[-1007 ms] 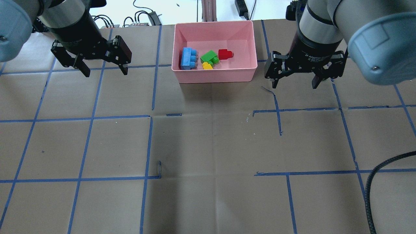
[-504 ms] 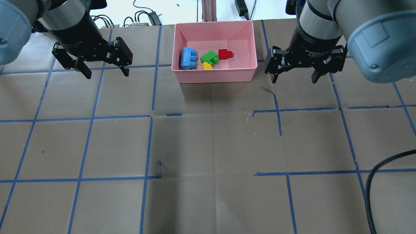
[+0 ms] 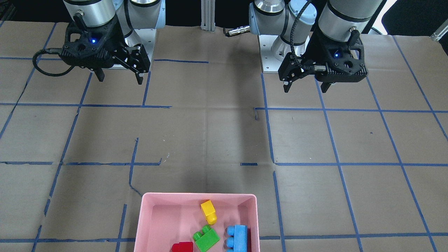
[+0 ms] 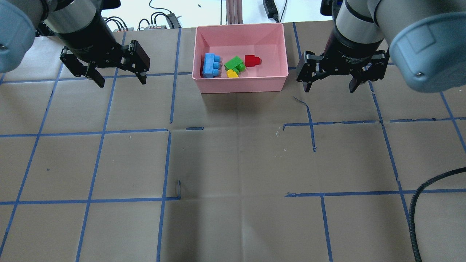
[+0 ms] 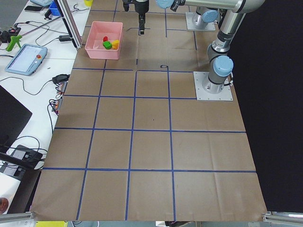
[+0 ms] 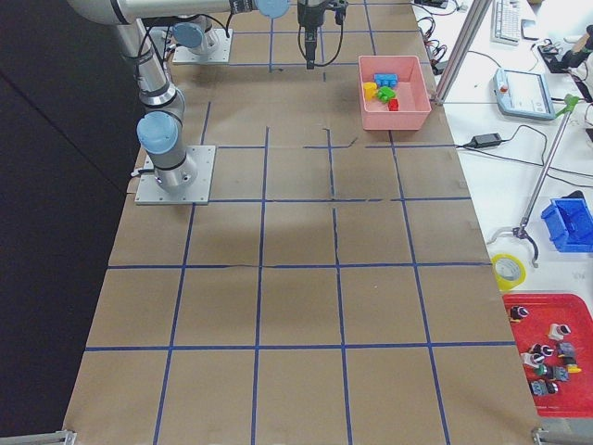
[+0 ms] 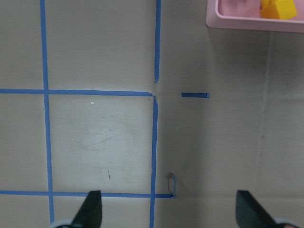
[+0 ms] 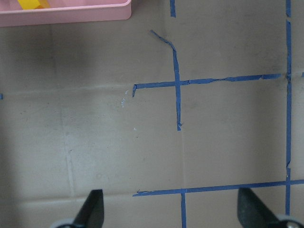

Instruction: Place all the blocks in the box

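The pink box [image 4: 240, 84] stands at the far middle of the table. Inside it lie the light-blue block [image 4: 210, 65], the green block [image 4: 234, 64], the yellow block [image 4: 232, 74] and the red block [image 4: 252, 60]. They also show in the front-facing view: blue [image 3: 236, 238], green [image 3: 206, 238], yellow [image 3: 208, 211], red [image 3: 182, 247], in the box [image 3: 147, 217]. My left gripper [image 4: 120, 80] is open and empty, above the table left of the box. My right gripper [image 4: 330, 88] is open and empty, right of the box.
Blue tape lines form a grid on the brown paper table cover. A black cable [image 4: 418, 203] curls at the near right. Cables and devices lie beyond the table's far edge.
Both grippers have stayed in about the same place, beside the box. The blocks in the box have not moved.
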